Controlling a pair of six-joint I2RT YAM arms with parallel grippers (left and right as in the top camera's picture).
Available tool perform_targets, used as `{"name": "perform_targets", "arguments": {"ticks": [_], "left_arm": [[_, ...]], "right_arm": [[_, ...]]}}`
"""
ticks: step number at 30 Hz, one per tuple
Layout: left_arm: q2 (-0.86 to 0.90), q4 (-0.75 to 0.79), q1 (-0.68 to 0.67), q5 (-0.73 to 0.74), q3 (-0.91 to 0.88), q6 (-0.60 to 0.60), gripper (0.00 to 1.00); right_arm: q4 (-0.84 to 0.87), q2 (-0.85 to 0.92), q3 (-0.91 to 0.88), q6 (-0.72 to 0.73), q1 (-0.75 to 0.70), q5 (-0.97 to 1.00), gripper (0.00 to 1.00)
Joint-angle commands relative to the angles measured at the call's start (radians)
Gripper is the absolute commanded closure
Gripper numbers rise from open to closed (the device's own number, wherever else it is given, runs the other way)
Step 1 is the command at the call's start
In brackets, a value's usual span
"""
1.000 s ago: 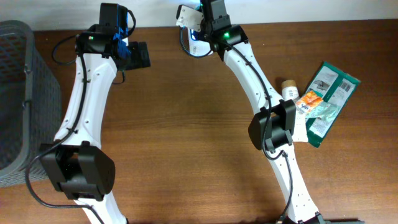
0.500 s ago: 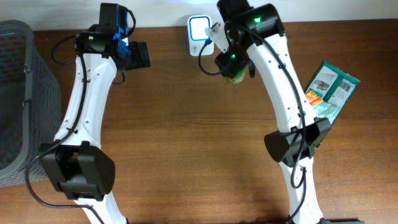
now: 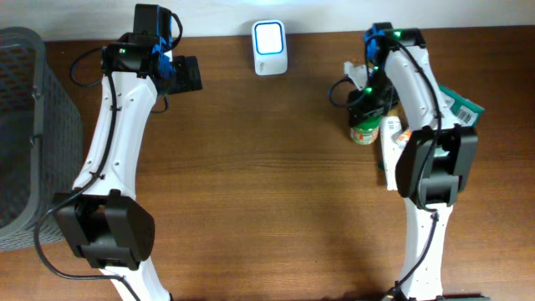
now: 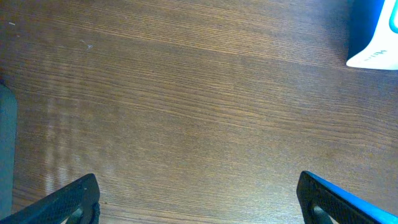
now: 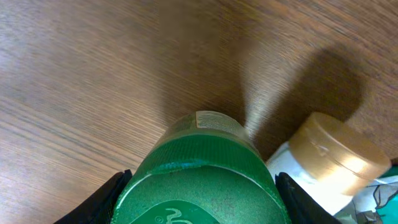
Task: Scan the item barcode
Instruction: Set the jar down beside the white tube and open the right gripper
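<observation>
Overhead view: my right arm bends back on itself at the right side of the table point(image 3: 251, 209), and my right gripper point(image 3: 365, 107) points straight down. Its two fingers press on both sides of a jar point(image 3: 363, 132) with a green lid, so I am holding the jar. The jar is upright, well to the right of the white scanner point(image 3: 270, 48), which sits at the back edge of the table with its lit face up. I cannot tell if the jar's bottom touches the wood. A green packet point(image 3: 468, 107) lies further right.

From my right wrist I see the green lid filling the space between my fingers point(image 5: 109, 199). A white bottle point(image 5: 329, 155) with a tan cap is just beside the jar.

My left arm stretches long toward the back left of the table. A grey basket point(image 3: 25, 125) is off to its left. My left gripper point(image 3: 185, 75) is wide open with nothing in it. From my left wrist, its fingers point(image 4: 68, 202) are far apart over the wood, and a corner of the scanner shows at the top right.
</observation>
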Motion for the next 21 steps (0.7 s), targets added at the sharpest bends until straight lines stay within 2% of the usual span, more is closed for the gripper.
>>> {"name": "perform_targets", "arguments": {"ticks": [1, 2, 3, 4, 13, 16, 21], "left_arm": [[-0.004, 0.001, 0.0, -0.01, -0.002, -0.013, 0.01], [-0.004, 0.001, 0.0, -0.01, -0.002, -0.013, 0.01], [-0.004, 0.001, 0.0, -0.01, -0.002, -0.013, 0.01], [-0.004, 0.001, 0.0, -0.01, -0.002, -0.013, 0.01], [-0.004, 0.001, 0.0, -0.01, -0.002, -0.013, 0.01], [-0.004, 0.001, 0.0, -0.01, -0.002, -0.013, 0.01], [-0.004, 0.001, 0.0, -0.01, -0.002, -0.013, 0.01]], "right_arm": [[-0.001, -0.017, -0.003, 0.006, -0.011, -0.039, 0.51], [-0.003, -0.017, -0.004, 0.006, -0.011, -0.039, 0.49], [-0.007, -0.017, -0.004, 0.006, -0.011, -0.039, 0.34], [-0.01, -0.017, -0.004, 0.006, -0.011, -0.039, 0.02], [-0.023, -0.065, 0.021, 0.01, -0.011, -0.053, 0.02], [-0.078, -0.175, 0.078, 0.01, -0.01, -0.108, 0.02], [-0.127, -0.489, 0.085, 0.01, -0.01, -0.223, 0.02]]}}
